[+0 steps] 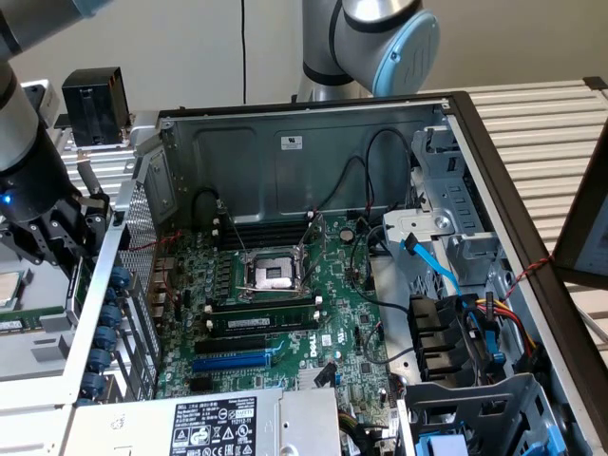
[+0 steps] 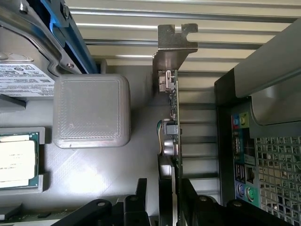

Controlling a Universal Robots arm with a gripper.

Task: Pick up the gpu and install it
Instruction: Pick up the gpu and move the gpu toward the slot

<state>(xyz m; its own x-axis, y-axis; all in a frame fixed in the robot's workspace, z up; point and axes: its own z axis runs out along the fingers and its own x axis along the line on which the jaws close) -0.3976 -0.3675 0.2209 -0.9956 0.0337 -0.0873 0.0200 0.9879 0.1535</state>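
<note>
While gripper [image 2: 174, 193] hangs outside case [image 1: 313, 171], on exterior view's left, fingers [image 2: 190, 200] pinch gpu [image 2: 171, 108] edge-on (gap seen beside wrist view's left finger). Long axis runs straight out from fingertips, bracket [image 2: 175, 44] at far end. Motherboard [image 1: 294, 323] slots lie toward exterior view's right.

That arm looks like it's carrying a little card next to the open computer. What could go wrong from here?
1. The gripper clamps the gpu along one thin edge, so the card might tilt or slip in the grip.
2. The card's silver bracket sticks out ahead, with the computer case right beside it. The bracket could catch on the case wall on the way in.
</note>
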